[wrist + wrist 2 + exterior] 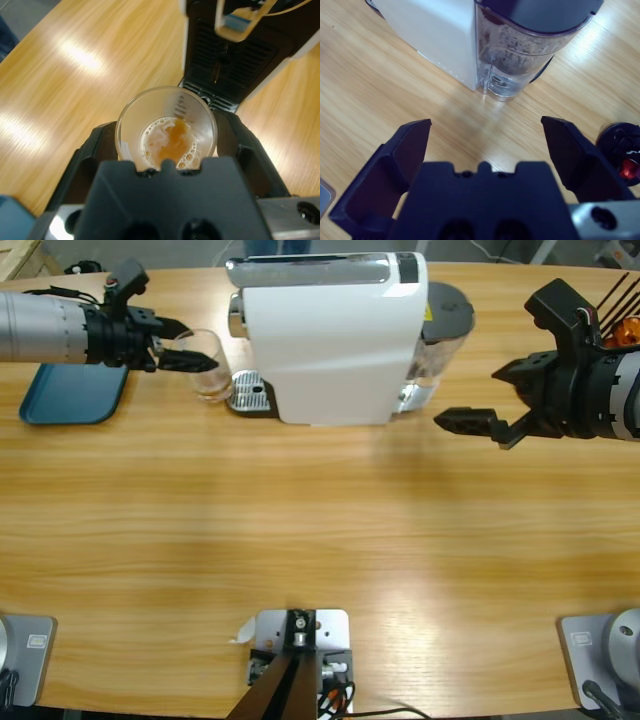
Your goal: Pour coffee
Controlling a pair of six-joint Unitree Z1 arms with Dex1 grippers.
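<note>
Wooden surface [320,540] lies bare toward its near edge; left pincer [190,360] clamps the cup [208,365] of frothy coffee by the machine [335,335], right pincer [480,400] gapes.

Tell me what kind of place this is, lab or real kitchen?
Most likely a lab test bench, not a kitchen. A white coffee machine sits on a long wooden table, with the left gripper holding a clear cup of coffee beside a blue tray, and the right gripper open.

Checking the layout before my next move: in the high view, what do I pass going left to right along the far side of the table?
Blue tray → left gripper holding the glass cup → white coffee machine → right gripper, jaws open.
</note>
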